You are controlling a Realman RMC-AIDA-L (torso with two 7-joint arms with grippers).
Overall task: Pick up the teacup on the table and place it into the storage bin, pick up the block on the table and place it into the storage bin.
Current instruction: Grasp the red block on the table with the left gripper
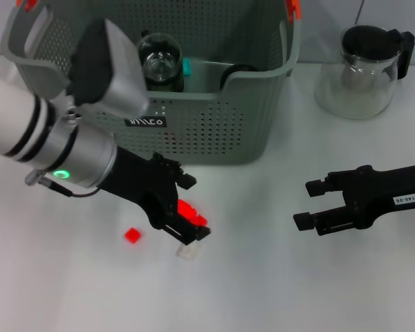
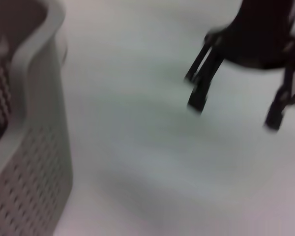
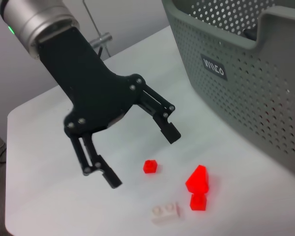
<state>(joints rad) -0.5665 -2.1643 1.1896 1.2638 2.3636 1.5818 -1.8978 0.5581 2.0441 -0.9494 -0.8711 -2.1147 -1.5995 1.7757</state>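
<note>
The grey perforated storage bin (image 1: 214, 131) stands at the back; its wall also shows in the left wrist view (image 2: 34, 162) and the right wrist view (image 3: 265, 98). A clear glass teacup (image 1: 159, 61) sits inside it. On the table lie a small red block (image 1: 132, 235), a larger red block (image 1: 188, 208) and a white block (image 1: 188, 252); these are the small red block (image 3: 150, 166), larger red block (image 3: 197, 179) and white block (image 3: 165, 212) of the right wrist view. My left gripper (image 1: 192, 209) hovers open over them, holding nothing, and it also appears as the left gripper (image 3: 140, 155) from the right wrist. My right gripper (image 1: 310, 204) rests open at the right.
A glass teapot (image 1: 363, 69) with a black lid stands at the back right. A dark object (image 1: 238, 72) and a teal piece (image 1: 187, 67) also lie in the bin. A third small red block (image 3: 197, 202) lies beside the white one.
</note>
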